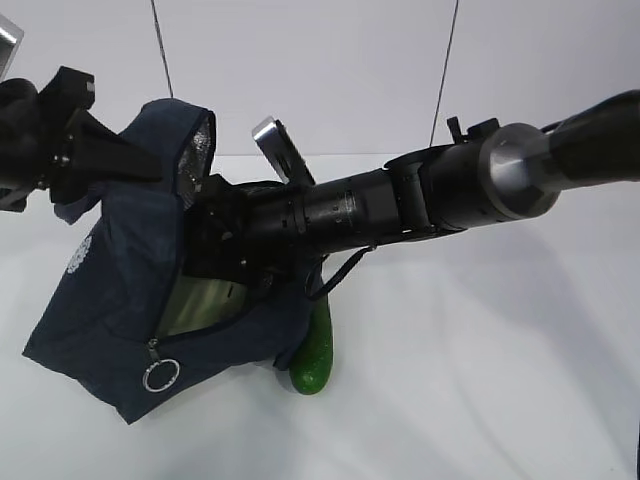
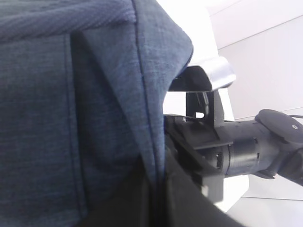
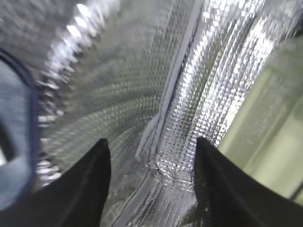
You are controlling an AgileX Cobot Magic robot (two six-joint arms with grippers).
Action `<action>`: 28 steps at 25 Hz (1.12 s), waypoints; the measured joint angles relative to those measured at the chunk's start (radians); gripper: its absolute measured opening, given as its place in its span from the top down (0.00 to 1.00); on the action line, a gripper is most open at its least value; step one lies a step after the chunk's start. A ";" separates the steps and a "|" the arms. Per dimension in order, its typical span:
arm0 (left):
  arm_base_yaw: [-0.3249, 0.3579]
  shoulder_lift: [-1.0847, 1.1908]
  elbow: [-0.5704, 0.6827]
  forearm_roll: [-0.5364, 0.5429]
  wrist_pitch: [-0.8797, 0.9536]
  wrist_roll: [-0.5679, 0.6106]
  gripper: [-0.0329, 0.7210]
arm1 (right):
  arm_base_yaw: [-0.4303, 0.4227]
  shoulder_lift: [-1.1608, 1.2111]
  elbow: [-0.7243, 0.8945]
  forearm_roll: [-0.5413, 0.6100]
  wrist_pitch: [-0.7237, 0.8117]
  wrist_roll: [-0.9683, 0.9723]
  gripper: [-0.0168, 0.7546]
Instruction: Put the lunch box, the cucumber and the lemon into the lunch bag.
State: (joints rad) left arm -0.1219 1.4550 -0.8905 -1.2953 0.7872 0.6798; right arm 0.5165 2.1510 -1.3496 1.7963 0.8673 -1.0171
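Right claw (image 3: 151,184), jaws apart and empty, reaches inside dark navy fabric lunch bag (image 1: 110,290) at frame left, held up by closed left claw; pale-lidded lunch box (image 1: 205,300) inside, dark green cucumber (image 1: 314,355) outside on white tabletop (image 1: 480,380), lemon unseen.

No readable text; only an illegible pale emblem on the lunch bag (image 1: 100,290).

- The lunch bag (image 1: 105,300), navy fabric with silvery lining, sits on the white counter (image 1: 480,380) tipped open, flap raised, ring pull hanging low.
- The lunch box (image 1: 205,303), pale green, shows inside its opening.
- The cucumber (image 1: 314,357), dark green, lies just beside the bag, partly hidden.
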 joint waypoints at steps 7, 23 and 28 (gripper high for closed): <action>0.000 0.000 0.000 -0.006 0.002 0.002 0.96 | -0.070 0.000 0.000 -0.006 0.139 0.000 0.45; 0.059 0.000 0.000 -0.013 0.048 0.002 0.96 | -0.186 -0.027 0.000 -0.026 0.282 0.013 0.45; 0.059 0.000 0.000 -0.013 0.065 0.002 0.96 | -0.186 -0.031 0.000 -0.018 0.288 0.042 0.45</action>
State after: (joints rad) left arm -0.0633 1.4550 -0.8905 -1.3080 0.8524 0.6814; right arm 0.3303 2.1198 -1.3496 1.7784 1.1555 -0.9750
